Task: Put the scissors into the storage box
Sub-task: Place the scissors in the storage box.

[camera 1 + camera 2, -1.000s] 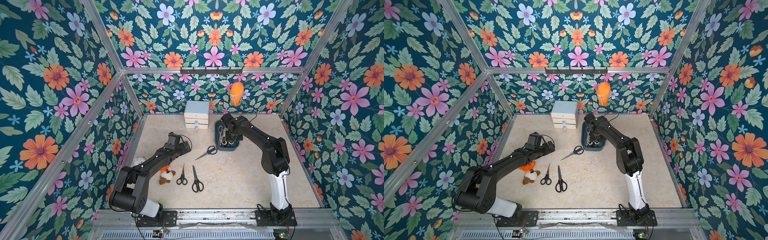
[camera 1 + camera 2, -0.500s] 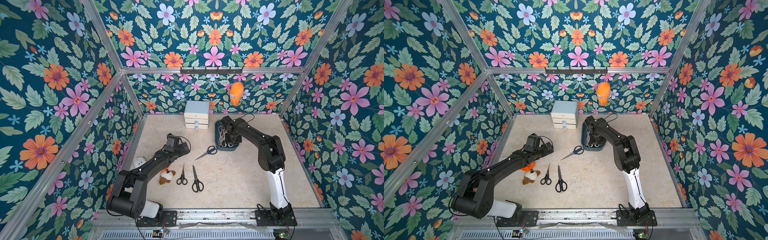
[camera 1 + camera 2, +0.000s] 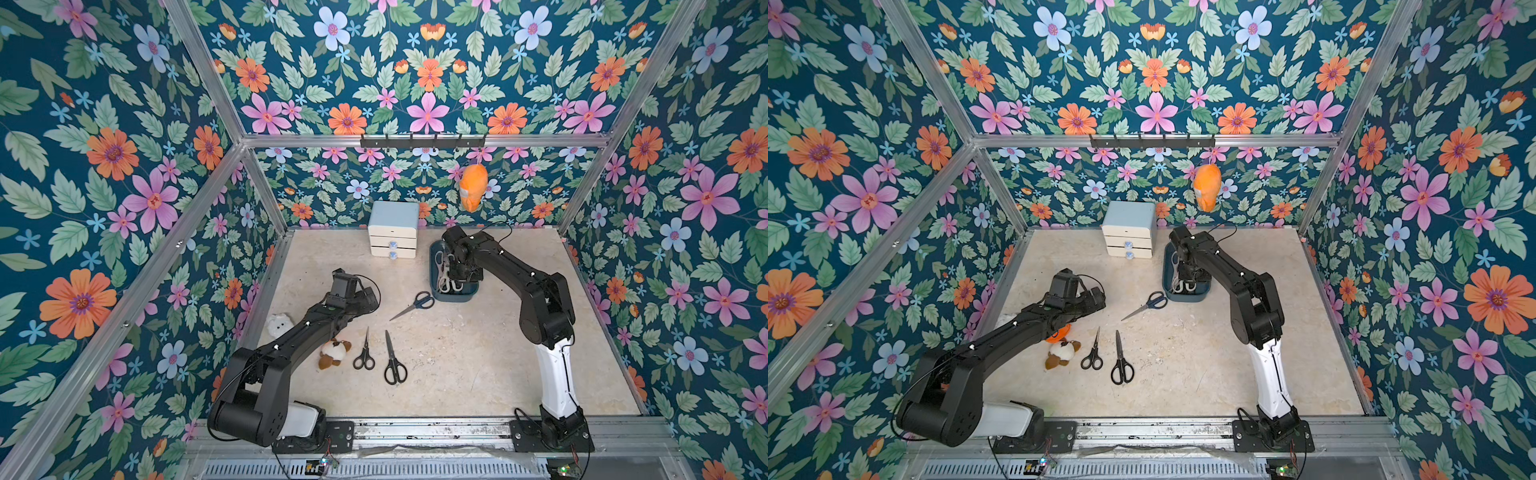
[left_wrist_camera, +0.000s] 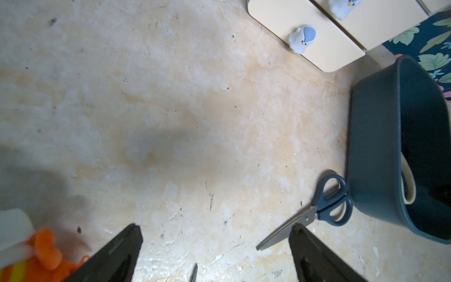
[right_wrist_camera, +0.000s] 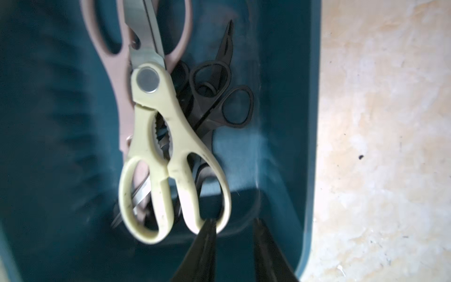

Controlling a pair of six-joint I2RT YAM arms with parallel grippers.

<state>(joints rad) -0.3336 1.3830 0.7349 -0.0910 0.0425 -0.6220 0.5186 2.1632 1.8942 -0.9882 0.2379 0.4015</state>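
The dark teal storage box [image 3: 453, 297] [image 3: 1185, 297] stands at the back right of the table. Inside it lie cream shears [image 5: 156, 146], pinkish shears [image 5: 117, 85] and black-handled scissors [image 5: 219, 97]. My right gripper [image 5: 234, 220] [image 3: 457, 276] reaches down into the box, open, with one fingertip at the cream handle loop and nothing between the fingers. Dark-blue-handled scissors [image 3: 415, 303] [image 4: 327, 205] lie just outside the box [image 4: 373, 146]. Two black pairs, one small [image 3: 364, 353] and one larger [image 3: 392, 361], lie mid-table. My left gripper [image 4: 214, 227] [image 3: 370, 297] hovers open and empty near the blue pair's blade.
A white-and-pale-blue drawer cabinet [image 3: 392, 232] stands left of the box at the back. A brown-and-white plush [image 3: 334, 351] and a white plush [image 3: 279, 324] lie by the left arm. An orange toy [image 3: 472, 187] hangs from the hook rail.
The right gripper's fingers have parted inside the box, and the cream shears now lie free among the others. The left arm has barely shifted.
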